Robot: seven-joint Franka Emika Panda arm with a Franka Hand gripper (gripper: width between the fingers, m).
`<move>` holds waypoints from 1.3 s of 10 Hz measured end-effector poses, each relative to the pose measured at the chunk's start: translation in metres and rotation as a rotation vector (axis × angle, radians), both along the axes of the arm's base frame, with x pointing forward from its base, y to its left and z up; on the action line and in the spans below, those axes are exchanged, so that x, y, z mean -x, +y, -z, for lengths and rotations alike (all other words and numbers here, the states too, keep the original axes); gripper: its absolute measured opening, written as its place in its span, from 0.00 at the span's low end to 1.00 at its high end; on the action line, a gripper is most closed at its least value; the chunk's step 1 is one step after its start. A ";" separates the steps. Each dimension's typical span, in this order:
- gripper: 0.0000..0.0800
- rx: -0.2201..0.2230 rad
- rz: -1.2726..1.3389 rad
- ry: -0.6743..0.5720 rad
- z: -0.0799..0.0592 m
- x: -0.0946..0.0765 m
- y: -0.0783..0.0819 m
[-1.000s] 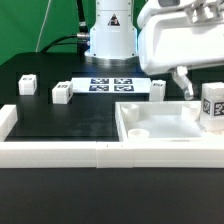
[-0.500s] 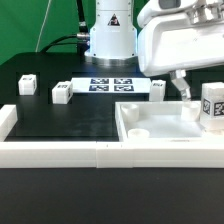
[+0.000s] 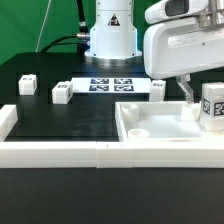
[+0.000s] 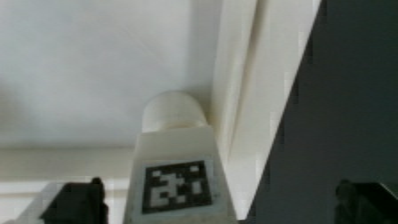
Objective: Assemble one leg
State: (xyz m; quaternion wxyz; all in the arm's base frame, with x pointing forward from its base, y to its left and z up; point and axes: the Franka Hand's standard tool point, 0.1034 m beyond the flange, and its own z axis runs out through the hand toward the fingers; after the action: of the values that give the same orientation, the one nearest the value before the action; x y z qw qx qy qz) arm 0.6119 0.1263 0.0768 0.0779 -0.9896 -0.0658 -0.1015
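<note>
A leg (image 3: 212, 106), a small white block with a square tag, stands on the large flat white panel (image 3: 150, 122) at the exterior view's right edge. My gripper (image 3: 200, 92) hangs over it, with one finger (image 3: 186, 88) just left of the leg. In the wrist view the leg (image 4: 175, 165) stands between my two dark fingertips (image 4: 75, 202). The gripper (image 4: 219, 204) is open, with gaps on both sides of the leg. Three more legs lie on the black table: one at far left (image 3: 28, 84), one beside it (image 3: 62, 92), one near the panel (image 3: 158, 90).
The marker board (image 3: 110, 85) lies in front of the robot base (image 3: 110, 40). A white wall (image 3: 60, 152) runs across the table. The panel has raised edges and round recesses (image 3: 138, 130).
My gripper has turned a little over the standing leg. The legs and the panel have not moved.
</note>
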 end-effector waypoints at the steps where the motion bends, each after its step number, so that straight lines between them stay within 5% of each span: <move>1: 0.81 0.000 0.000 0.000 0.000 0.000 0.000; 6: 0.81 0.005 -0.002 0.025 -0.003 -0.008 -0.008; 8: 0.81 0.007 -0.031 0.191 -0.004 0.003 -0.008; 9: 0.81 0.004 -0.032 0.226 -0.008 -0.005 -0.009; 13: 0.81 0.004 -0.028 0.209 -0.004 -0.010 -0.012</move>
State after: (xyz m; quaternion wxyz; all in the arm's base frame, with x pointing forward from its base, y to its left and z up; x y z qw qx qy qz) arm 0.6215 0.1140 0.0805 0.0837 -0.9939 -0.0712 0.0035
